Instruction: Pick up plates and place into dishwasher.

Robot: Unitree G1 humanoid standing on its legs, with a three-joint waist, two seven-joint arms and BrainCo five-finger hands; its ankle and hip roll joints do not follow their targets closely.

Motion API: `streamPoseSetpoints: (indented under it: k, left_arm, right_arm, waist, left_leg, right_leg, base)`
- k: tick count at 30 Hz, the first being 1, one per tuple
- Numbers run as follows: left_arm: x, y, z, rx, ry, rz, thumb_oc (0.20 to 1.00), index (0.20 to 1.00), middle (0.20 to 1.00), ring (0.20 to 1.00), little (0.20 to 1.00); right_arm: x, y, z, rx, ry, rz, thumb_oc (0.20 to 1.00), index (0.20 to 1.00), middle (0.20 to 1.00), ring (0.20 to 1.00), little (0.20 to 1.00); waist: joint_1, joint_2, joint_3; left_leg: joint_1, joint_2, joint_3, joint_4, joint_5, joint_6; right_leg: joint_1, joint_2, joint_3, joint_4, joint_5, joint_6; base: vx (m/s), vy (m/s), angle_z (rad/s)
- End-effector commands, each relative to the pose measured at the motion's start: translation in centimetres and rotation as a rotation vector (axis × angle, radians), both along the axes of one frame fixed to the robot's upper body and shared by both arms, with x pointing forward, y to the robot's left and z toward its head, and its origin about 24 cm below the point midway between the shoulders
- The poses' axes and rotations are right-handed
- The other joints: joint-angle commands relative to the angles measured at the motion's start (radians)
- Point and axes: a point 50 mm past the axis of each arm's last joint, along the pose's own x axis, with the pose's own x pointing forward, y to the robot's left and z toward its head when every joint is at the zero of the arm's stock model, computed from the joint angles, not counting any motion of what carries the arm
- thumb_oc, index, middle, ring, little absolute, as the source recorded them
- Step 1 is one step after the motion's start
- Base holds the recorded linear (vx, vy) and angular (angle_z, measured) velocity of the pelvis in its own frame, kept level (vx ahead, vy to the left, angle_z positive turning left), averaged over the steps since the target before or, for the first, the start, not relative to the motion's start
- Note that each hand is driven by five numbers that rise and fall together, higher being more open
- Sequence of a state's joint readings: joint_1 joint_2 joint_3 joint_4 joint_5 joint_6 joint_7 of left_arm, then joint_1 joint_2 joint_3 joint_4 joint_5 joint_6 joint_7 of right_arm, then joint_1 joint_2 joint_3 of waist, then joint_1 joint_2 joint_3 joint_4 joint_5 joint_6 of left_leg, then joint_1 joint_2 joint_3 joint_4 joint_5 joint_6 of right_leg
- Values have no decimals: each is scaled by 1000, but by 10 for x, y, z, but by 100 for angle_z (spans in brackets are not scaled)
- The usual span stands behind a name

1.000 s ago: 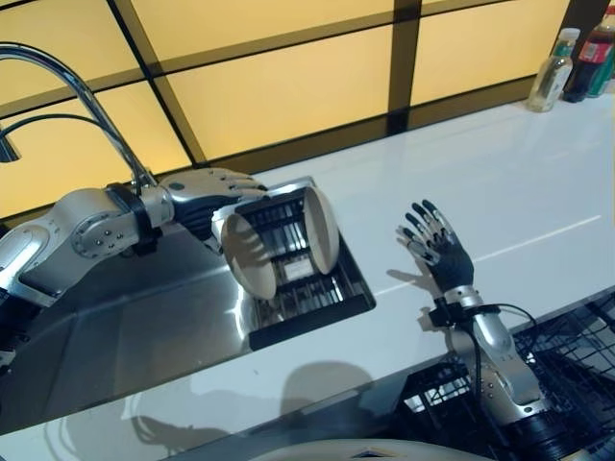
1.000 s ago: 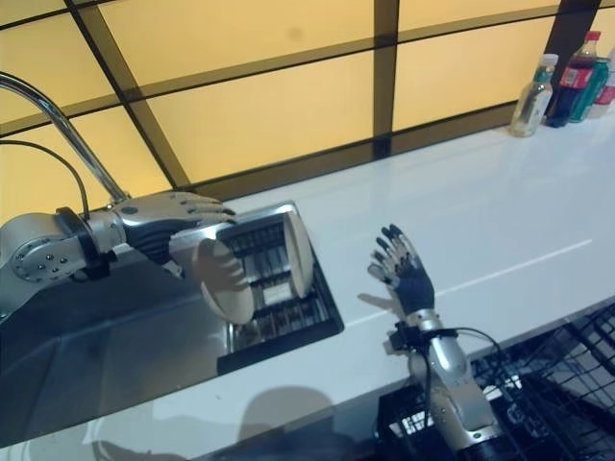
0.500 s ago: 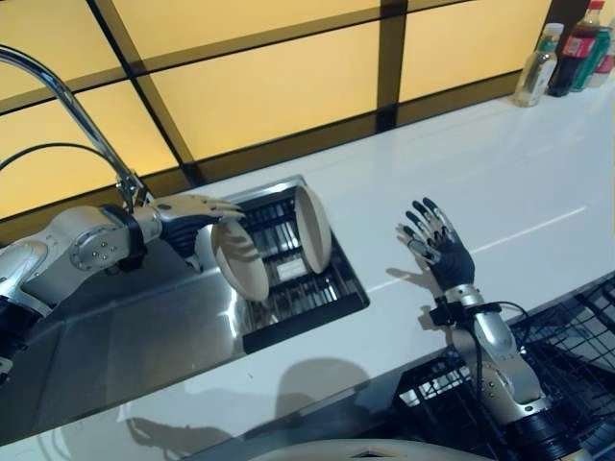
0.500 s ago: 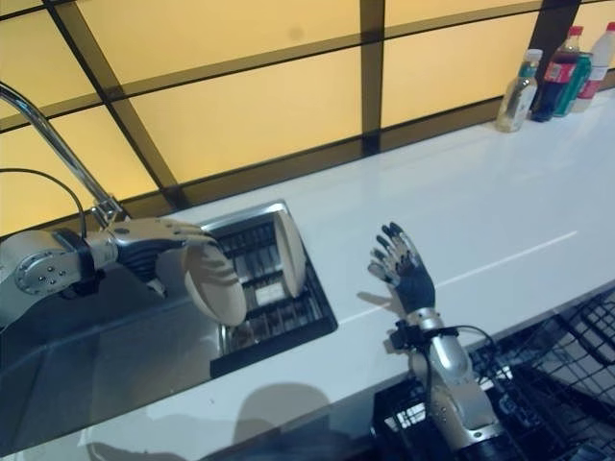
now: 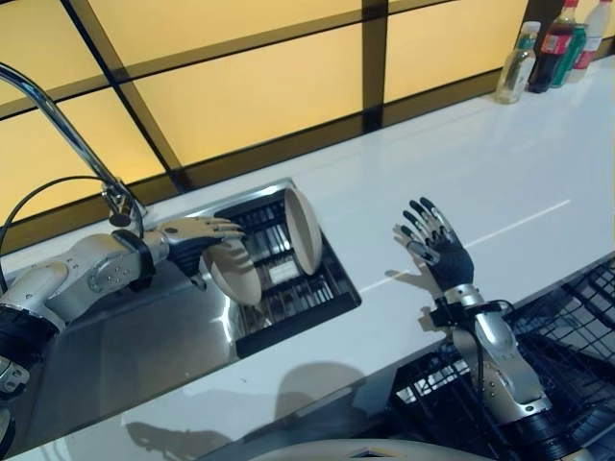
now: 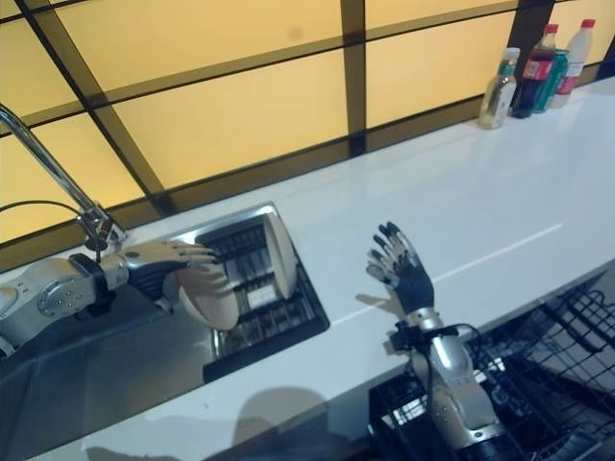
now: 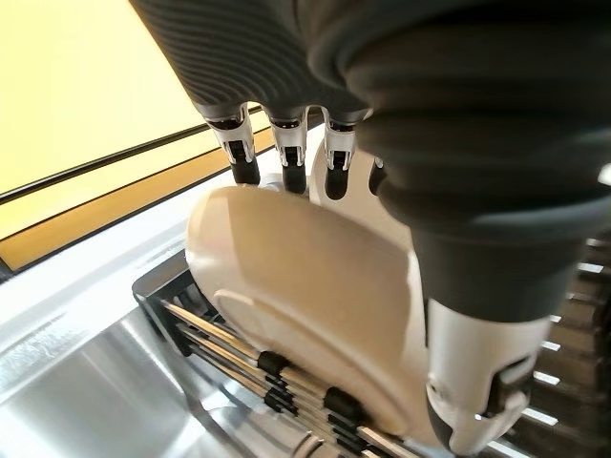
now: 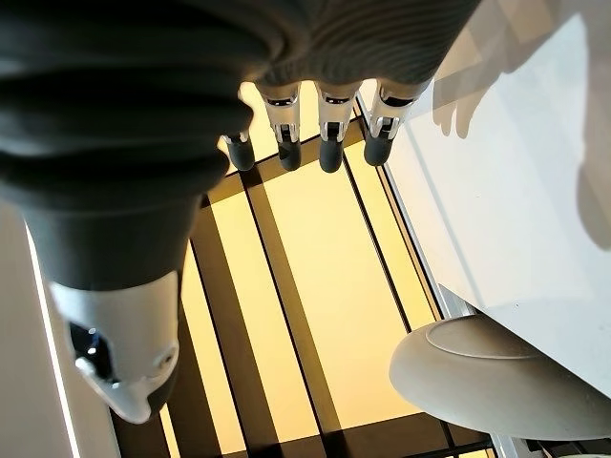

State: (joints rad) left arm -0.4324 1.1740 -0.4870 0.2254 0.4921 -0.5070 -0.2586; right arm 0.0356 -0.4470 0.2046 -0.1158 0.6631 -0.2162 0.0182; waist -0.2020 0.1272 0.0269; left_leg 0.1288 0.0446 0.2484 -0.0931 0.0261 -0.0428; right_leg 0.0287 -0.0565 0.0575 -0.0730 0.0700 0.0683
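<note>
Two cream plates stood on edge in the dish rack sunk into the steel sink when I froze the feed. My left hand was open beside the nearer plate at the rack's left side, fingers spread near its top rim, the plate's lower edge down among the rack's wires. A second plate leaned upright further right in the same rack, apart from the first. My right hand hovered over the white counter, well right of the sink, fingers spread loose and grasping nothing. Behind the sink rose the curved tap. Bottles stood at the counter's far right corner, against the amber panelled wall.
</note>
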Motion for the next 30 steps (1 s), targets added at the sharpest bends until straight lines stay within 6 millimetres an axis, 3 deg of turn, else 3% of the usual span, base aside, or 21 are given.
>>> streamPoseSetpoints:
  k: [1, 10, 20, 22, 24, 25, 30]
  left_arm:
    - [6, 6, 19, 1, -141, -11, 1000, 1000, 1000, 1000, 1000]
    - [0, 6, 11, 31, -174, -46, 1000, 1000, 1000, 1000, 1000]
    - [-7, 8, -5, 99, -84, -19, 1000, 1000, 1000, 1000, 1000]
    - [-8, 12, -10, 134, -84, -19, 768, 768, 768, 768, 768]
    - [-9, 14, -14, 159, -89, -19, 313, 313, 313, 313, 313]
    - [-9, 16, -17, 169, -89, -20, 200, 200, 200, 200, 200]
    - [-15, 25, -36, 223, -61, -18, 200, 200, 200, 200, 200]
  right_arm:
    - [0, 3, 20, 28, -106, 33, 1000, 1000, 1000, 1000, 1000]
    - [1, 1, 20, 25, -102, 29, 1000, 1000, 1000, 1000, 1000]
    - [-1, 0, 20, 19, -91, 43, 1000, 1000, 1000, 1000, 1000]
    - [-1, 1, 20, 18, -88, 48, 1000, 1000, 1000, 1000, 1000]
    - [0, 1, 19, 17, -86, 50, 1000, 1000, 1000, 1000, 1000]
    - [0, 1, 19, 15, -86, 52, 1000, 1000, 1000, 1000, 1000]
    - [1, 2, 19, 16, -85, 53, 1000, 1000, 1000, 1000, 1000]
  waist:
    - [-21, -24, -3]
    - [-27, -22, 6]
    - [-33, -15, 1]
    - [-36, -13, 0]
    - [-36, -12, -2]
    - [-37, -11, -2]
    - [-40, -12, -3]
  left_leg:
    - [-50, -2, -28, 15, -46, 31]
    - [-46, -4, -22, 15, -48, 32]
    - [-40, 0, -18, 15, -49, 33]
    - [-38, 1, -16, 15, -49, 32]
    - [-37, 0, -17, 15, -49, 32]
    - [-36, 0, -18, 14, -50, 32]
    - [-33, 0, -16, 12, -51, 32]
  right_leg:
    - [-59, -54, -9, 81, -39, 107]
    - [-59, -52, -3, 81, -36, 107]
    - [-56, -48, 0, 80, -38, 106]
    - [-56, -48, -2, 80, -39, 106]
    - [-53, -48, -3, 77, -39, 107]
    - [-52, -48, -5, 76, -39, 107]
    - [-51, -47, -5, 74, -38, 109]
  base:
    - [17, 1, -3]
    - [9, 2, -6]
    - [6, 0, 0]
    - [0, 0, 0]
    - [0, 0, 0]
    - [0, 0, 0]
    - [5, 1, -2]
